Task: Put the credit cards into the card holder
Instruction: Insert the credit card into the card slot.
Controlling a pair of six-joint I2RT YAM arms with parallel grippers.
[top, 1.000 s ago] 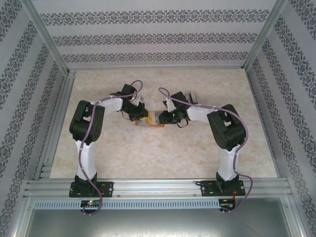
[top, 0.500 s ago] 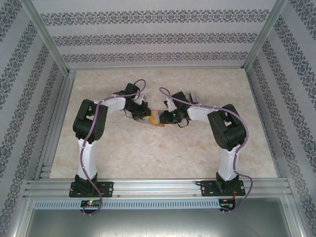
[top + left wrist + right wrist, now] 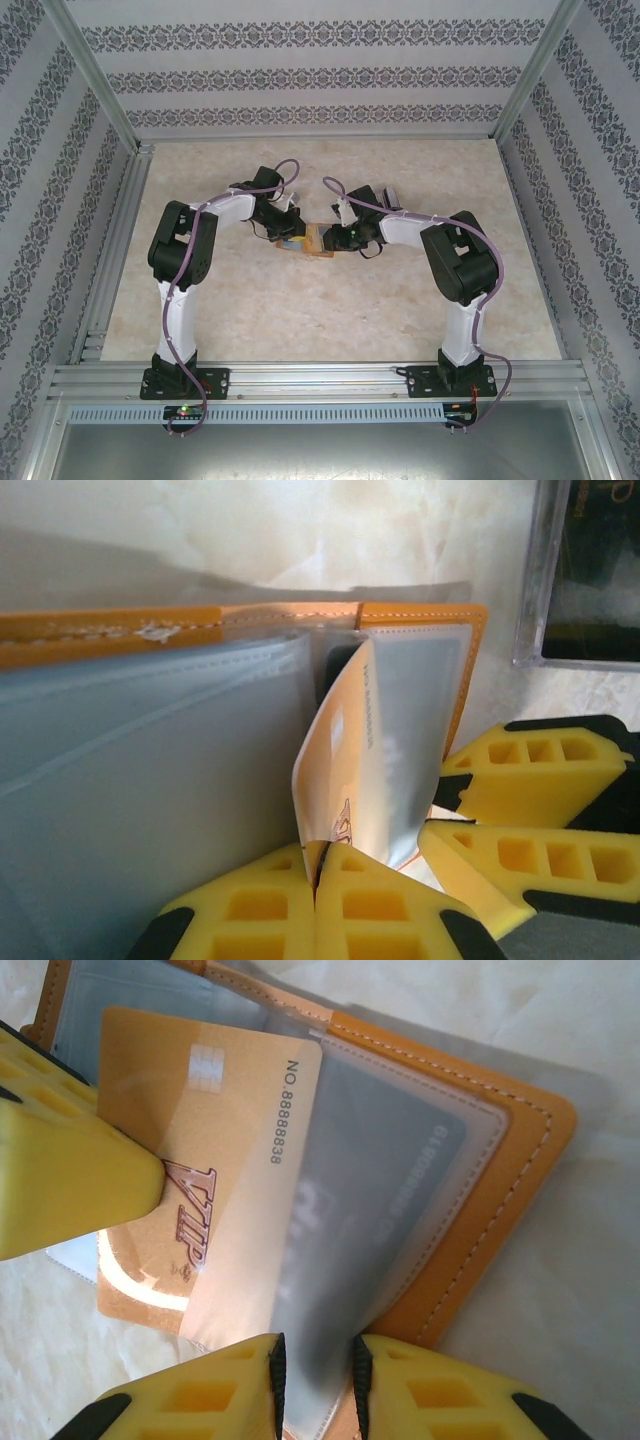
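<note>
The orange card holder (image 3: 318,241) lies open mid-table between both grippers. My left gripper (image 3: 318,865) is shut on the near edge of a gold credit card (image 3: 345,770). The card (image 3: 200,1130) reads VIP and sits partly inside a clear pocket of the card holder (image 3: 505,1190), beside the left gripper's finger (image 3: 60,1180). A grey card (image 3: 400,1190) lies in a pocket beneath. My right gripper (image 3: 315,1372) is part open at the card holder's near edge, with a clear pocket leaf between its pads. The orange stitched edge (image 3: 150,628) runs above the pale pockets, and the right gripper's fingers (image 3: 530,765) show to the right.
A clear-rimmed dark flat thing (image 3: 590,570) lies on the marble tabletop just beyond the card holder. Patterned walls and aluminium rails (image 3: 120,250) enclose the table. Both arms (image 3: 180,250) bend inward to the middle.
The left arm has shifted right toward the card holder with the gold card. The card holder has slid slightly right. The right arm has stayed put.
</note>
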